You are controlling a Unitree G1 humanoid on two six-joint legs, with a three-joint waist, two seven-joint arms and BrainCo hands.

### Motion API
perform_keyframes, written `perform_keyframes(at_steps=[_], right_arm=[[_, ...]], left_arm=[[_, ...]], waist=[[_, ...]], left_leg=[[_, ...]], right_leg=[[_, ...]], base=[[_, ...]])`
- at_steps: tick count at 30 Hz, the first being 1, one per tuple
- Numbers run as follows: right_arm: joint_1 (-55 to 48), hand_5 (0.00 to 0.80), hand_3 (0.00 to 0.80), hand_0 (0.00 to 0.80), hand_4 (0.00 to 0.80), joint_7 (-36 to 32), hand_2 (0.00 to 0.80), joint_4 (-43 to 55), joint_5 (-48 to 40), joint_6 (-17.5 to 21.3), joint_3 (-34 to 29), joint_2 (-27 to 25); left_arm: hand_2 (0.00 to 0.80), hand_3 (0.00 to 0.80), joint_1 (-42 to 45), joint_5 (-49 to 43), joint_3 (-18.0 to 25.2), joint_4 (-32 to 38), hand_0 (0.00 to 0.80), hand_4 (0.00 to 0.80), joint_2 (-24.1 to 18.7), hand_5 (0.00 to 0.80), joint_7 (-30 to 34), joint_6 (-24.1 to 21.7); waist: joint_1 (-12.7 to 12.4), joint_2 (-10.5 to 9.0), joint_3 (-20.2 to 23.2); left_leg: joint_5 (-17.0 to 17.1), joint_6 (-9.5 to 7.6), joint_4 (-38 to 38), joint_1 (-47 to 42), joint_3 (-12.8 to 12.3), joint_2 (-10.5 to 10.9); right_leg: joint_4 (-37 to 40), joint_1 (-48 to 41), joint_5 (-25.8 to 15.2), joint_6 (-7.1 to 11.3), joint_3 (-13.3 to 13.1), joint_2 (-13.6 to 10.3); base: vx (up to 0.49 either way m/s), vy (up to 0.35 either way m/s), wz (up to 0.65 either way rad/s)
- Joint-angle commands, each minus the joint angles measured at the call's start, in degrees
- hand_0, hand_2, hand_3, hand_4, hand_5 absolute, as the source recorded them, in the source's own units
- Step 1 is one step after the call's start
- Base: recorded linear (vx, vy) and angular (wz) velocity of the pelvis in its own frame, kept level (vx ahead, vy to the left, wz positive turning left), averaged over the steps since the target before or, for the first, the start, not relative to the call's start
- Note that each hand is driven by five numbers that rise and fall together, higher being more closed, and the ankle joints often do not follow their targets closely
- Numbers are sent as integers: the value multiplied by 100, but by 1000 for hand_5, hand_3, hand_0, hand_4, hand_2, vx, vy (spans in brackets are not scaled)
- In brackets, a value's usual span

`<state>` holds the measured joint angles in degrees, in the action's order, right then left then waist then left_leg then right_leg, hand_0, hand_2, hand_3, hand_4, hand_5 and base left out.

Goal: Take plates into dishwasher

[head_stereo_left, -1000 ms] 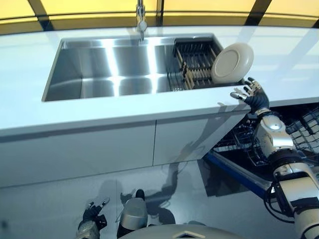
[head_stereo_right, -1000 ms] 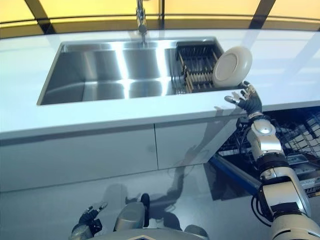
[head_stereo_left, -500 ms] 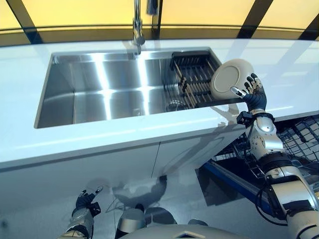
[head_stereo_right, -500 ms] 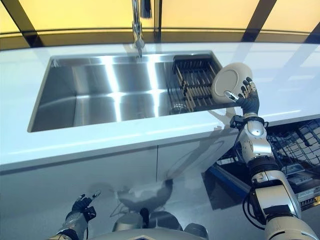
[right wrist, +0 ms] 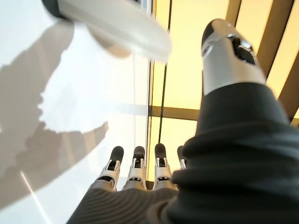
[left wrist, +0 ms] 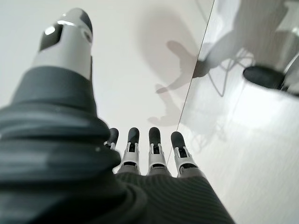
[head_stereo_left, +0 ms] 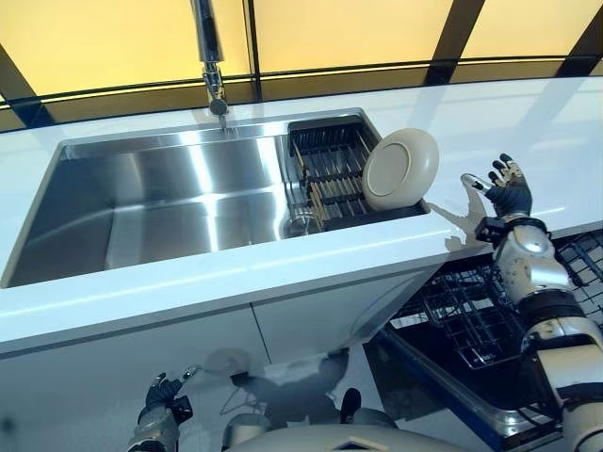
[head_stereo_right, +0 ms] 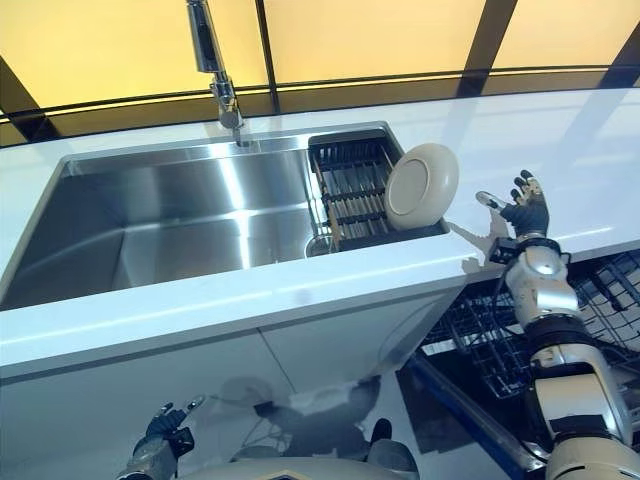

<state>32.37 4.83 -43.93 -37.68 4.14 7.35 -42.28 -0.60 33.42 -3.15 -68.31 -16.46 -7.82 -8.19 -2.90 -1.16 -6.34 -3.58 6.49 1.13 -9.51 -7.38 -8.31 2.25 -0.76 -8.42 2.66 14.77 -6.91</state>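
A cream plate (head_stereo_left: pixel 400 169) stands on edge in the dark drying rack (head_stereo_left: pixel 330 179) at the right end of the steel sink (head_stereo_left: pixel 141 207). My right hand (head_stereo_left: pixel 504 185) is open above the white counter, a little to the right of the plate and not touching it. The plate's rim shows in the right wrist view (right wrist: pixel 117 28), beyond the straight fingers (right wrist: pixel 135 170). My left hand (head_stereo_left: pixel 162 397) hangs low by the floor, open and empty; its fingers (left wrist: pixel 154 151) are straight in the left wrist view. The open dishwasher's dark wire rack (head_stereo_left: pixel 471 325) is under the counter at the right.
A tall faucet (head_stereo_left: pixel 209 56) stands behind the sink. The white counter (head_stereo_left: pixel 528 122) runs across the view, with white cabinet fronts (head_stereo_left: pixel 141 377) below. The dishwasher's pulled-out rack takes up the floor space at the lower right.
The camera has shifted, so the sink sits lower and further left. My right hand was at the plate's right edge half a second ago; now it is apart from it, to the right.
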Motion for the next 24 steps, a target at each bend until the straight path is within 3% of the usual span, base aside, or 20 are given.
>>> perform_keyframes(at_steps=[1,5,14,24], right_arm=[[700,0,0,0,0,-433,0,-485,-92,231,-126,-319],[1102,0,0,0,0,-853,0,-743,-274,150,71,-488],[1568,0,0,0,0,-1155,0,-1128,-169,-59,335,-577],[2397,0,0,0,0,-1887,0,-1705,249,-840,973,-1044]], left_arm=[[0,0,-383,16,-81,-55,0,0,-155,0,80,-208],[0,0,-351,0,-218,-118,0,0,-111,0,166,-363],[0,0,-198,-19,-159,-212,0,0,-273,0,267,-363],[0,0,15,-155,-166,-197,0,0,-360,0,433,-444]], waist=[[-120,-411,59],[-203,-351,158],[-324,-251,177],[-535,-279,121]], left_leg=[[-43,-273,141,133,31,214],[168,-117,-311,28,0,134],[258,-71,-577,-96,55,80],[328,-42,-613,56,144,58]], right_leg=[[-157,259,-31,491,-325,-541],[130,82,-42,491,-87,-503],[158,-6,22,512,72,-493],[193,-33,28,546,230,-539]], base=[[82,-113,28],[53,-64,10],[64,-38,9],[46,-9,7]])
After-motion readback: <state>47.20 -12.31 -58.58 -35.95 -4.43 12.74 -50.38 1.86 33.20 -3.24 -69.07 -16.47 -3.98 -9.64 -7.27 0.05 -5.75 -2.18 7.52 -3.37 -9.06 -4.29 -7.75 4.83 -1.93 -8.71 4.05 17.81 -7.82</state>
